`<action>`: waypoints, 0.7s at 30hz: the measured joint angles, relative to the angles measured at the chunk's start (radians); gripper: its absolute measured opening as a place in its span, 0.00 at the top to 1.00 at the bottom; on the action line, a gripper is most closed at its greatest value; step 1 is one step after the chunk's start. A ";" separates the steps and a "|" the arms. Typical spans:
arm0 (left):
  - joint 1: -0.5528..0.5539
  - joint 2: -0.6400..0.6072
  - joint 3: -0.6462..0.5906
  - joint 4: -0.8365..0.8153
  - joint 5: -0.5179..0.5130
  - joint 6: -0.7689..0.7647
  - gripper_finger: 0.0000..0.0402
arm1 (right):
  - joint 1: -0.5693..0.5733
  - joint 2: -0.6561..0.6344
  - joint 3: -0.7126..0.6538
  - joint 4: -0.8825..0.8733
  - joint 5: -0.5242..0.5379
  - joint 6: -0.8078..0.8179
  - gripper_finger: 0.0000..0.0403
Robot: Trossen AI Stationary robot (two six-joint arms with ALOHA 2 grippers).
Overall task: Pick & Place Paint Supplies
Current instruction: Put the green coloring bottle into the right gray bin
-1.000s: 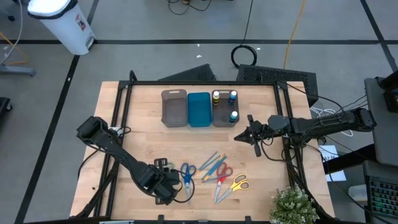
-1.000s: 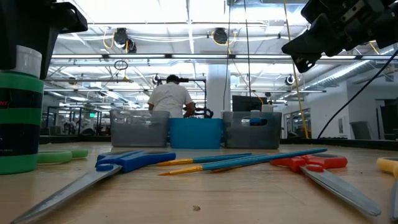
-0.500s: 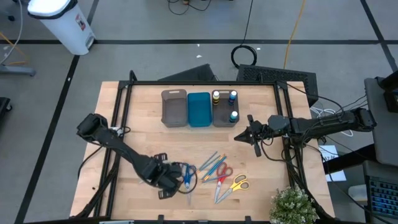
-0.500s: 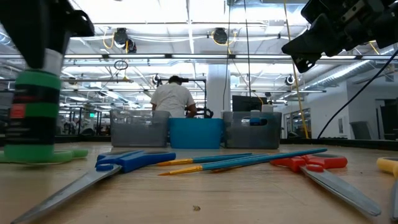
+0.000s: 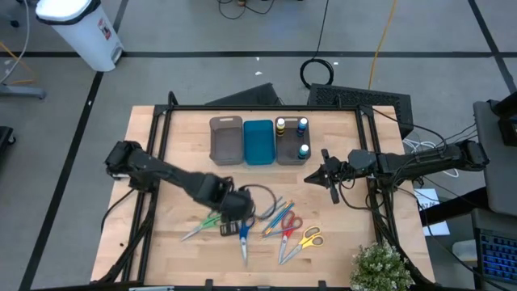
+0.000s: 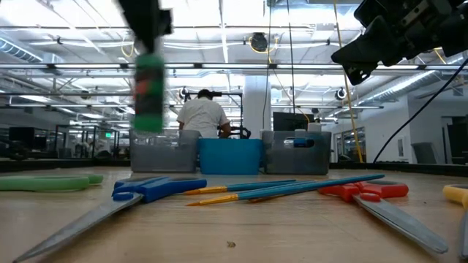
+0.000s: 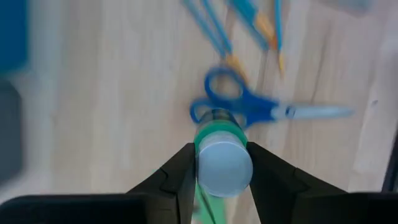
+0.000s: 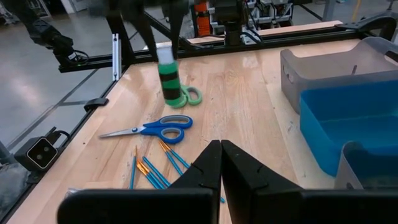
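Swinging up from the table's seven o'clock edge toward its middle, the left gripper [image 7: 219, 163] now carries the small green bottle with black bands [image 6: 148, 91] clear of the wood, fingers clamped on its sides, above the blue-handled scissors [image 5: 243, 234]. Green-handled scissors [image 5: 203, 224], earlier hidden under the arm, now lie uncovered at seven o'clock. At three o'clock the right gripper [image 5: 311, 177] hangs pinched together, unmoved.

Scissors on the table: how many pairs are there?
4. In a row across the near side of the table: green scissors toward the left arm's side, then blue scissors, red scissors and yellow scissors. None seem hidden.
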 joint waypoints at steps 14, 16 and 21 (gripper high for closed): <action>0.226 -0.001 0.265 0.058 -0.138 0.342 0.68 | 0.000 0.000 0.000 0.000 0.000 -0.001 1.00; 0.261 -0.001 0.265 0.095 -0.138 0.372 0.68 | 0.000 0.000 0.000 0.000 0.000 -0.001 1.00; 0.345 0.007 0.265 0.181 -0.119 0.423 0.68 | 0.000 0.000 0.000 0.000 0.000 -0.005 1.00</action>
